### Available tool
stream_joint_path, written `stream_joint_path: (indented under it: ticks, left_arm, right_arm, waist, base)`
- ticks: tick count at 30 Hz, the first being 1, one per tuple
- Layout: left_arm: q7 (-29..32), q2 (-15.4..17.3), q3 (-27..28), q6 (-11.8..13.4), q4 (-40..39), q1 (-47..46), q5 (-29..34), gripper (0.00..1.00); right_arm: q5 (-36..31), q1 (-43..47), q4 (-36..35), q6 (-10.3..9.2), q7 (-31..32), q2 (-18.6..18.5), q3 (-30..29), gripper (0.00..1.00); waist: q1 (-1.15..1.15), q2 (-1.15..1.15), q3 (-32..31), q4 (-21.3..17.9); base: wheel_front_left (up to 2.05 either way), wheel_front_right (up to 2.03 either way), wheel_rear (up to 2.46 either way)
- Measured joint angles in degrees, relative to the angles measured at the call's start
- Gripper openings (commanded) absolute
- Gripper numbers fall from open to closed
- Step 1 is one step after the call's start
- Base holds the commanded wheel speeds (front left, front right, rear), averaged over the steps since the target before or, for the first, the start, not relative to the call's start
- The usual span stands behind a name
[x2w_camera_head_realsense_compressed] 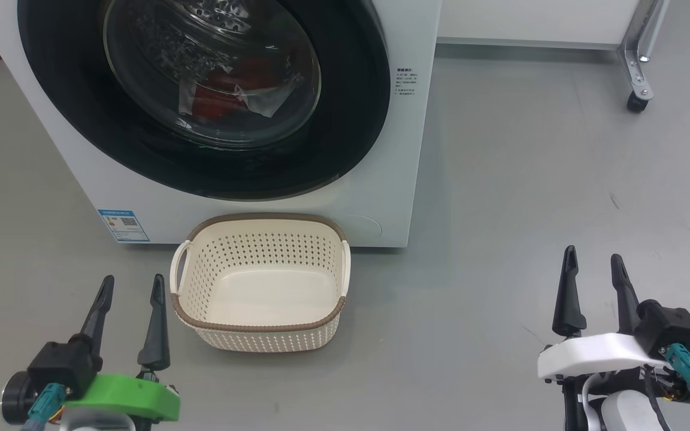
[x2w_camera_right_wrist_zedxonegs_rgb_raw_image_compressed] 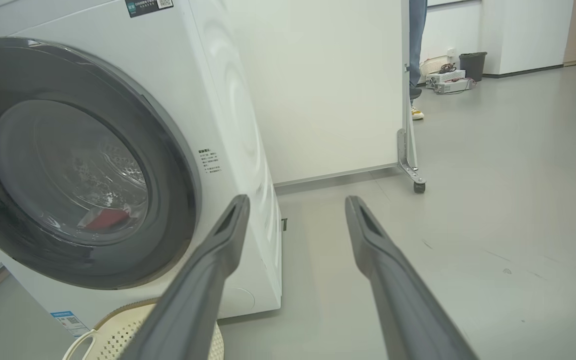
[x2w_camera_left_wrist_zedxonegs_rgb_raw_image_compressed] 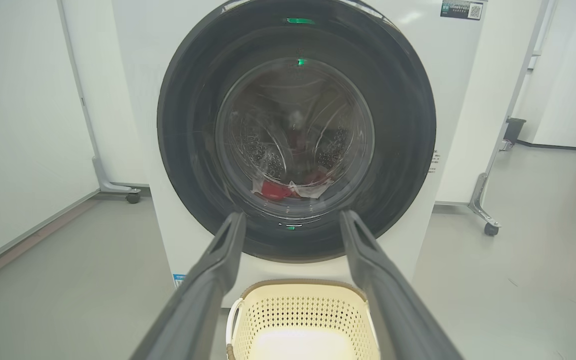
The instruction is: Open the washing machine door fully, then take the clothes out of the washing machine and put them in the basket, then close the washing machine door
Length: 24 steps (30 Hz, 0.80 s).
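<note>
Looks like an indoor test lab. A washing machine (x2w_camera_head_realsense_compressed: 396, 197) stands alone on a bare grey floor (x2w_camera_head_realsense_compressed: 530, 179). White partition panels (x2w_camera_right_wrist_zedxonegs_rgb_raw_image_compressed: 328, 90) behind it roll on a castor (x2w_camera_right_wrist_zedxonegs_rgb_raw_image_compressed: 419, 187). Far right by the wall: bin (x2w_camera_right_wrist_zedxonegs_rgb_raw_image_compressed: 473, 65), electronics (x2w_camera_right_wrist_zedxonegs_rgb_raw_image_compressed: 445, 84) with loose cables.

I see the clothes (x2w_camera_head_realsense_compressed: 220, 102) only dimly through the glass of the door (x2w_camera_head_realsense_compressed: 357, 120); the washing machine (x2w_camera_head_realsense_compressed: 396, 173) is cut off at the top, its sticker (x2w_camera_head_realsense_compressed: 123, 225) unreadable.

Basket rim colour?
Brown, woven-look, on the cream perforated basket. Clearest in the head view.
</note>
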Motion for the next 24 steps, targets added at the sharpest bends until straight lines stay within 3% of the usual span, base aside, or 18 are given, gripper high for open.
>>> stream_joint_path:
  ticks: [24]
  left_arm:
    - [0.01, -0.91, -0.08, 0.13, 9.56, 0.35, -0.82, 1.0]
  right_arm:
    - [-1.13, 0.14, 7.05, 0.0, 0.0, 0.03, -0.13, 1.0]
  waist:
    - [0.0, 0.0, 0.64, -0.37]
  base:
    - [0.0, 0.0, 0.0]
